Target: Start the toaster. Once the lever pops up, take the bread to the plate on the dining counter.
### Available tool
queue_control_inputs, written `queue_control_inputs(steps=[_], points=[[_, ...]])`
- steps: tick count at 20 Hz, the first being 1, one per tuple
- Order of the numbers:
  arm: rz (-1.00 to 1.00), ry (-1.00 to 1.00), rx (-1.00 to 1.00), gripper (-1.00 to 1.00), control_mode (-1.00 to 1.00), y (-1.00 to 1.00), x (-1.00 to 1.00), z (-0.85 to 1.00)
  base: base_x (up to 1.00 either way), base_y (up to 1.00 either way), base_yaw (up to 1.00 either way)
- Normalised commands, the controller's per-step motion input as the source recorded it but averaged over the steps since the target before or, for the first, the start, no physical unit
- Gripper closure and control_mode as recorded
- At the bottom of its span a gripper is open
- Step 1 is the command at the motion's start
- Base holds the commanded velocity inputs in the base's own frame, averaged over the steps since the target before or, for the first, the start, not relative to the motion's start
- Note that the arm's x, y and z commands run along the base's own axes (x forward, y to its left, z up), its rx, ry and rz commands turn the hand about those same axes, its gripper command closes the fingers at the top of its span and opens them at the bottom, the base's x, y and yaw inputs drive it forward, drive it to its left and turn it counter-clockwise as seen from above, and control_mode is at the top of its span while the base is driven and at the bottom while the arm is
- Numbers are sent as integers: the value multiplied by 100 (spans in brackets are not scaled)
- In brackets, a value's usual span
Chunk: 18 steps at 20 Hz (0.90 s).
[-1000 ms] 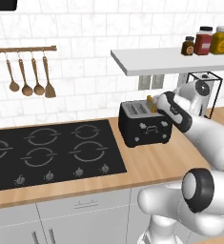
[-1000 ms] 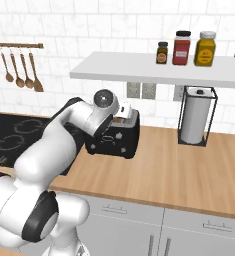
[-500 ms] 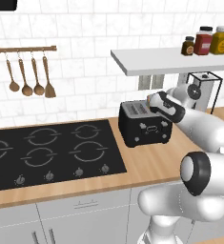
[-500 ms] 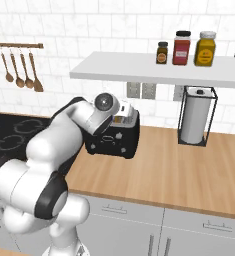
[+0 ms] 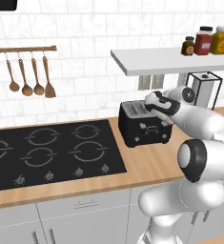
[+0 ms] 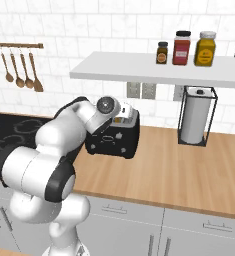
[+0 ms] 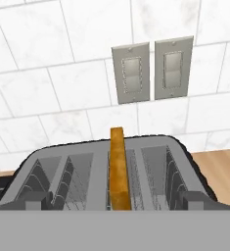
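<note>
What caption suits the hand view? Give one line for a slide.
Looking down into the toaster: a bread slice stands on edge in a slot, below two wall outlets.

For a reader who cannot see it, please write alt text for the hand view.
A slice of bread stands on edge in a toaster slot, seen from above. Behind it, a white tiled wall carries two grey outlet plates.

A wood counter (image 6: 189, 170) bears the toaster (image 6: 114, 140) and a paper-towel stand (image 6: 195, 120).
</note>
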Motion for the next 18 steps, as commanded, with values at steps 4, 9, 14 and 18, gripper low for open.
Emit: queue_control_inputs(steps=[4,9,14,18], points=[[0,-3,0,-100,-100,0,20,-31,0,0,0],[0,-1,0,-100,-100,0,24,-25,0,0,0],[0,0,0,-100,-100,0,13,-20,0,0,0],[0,-1,0,-100,-100,0,10,-18,0,0,0]])
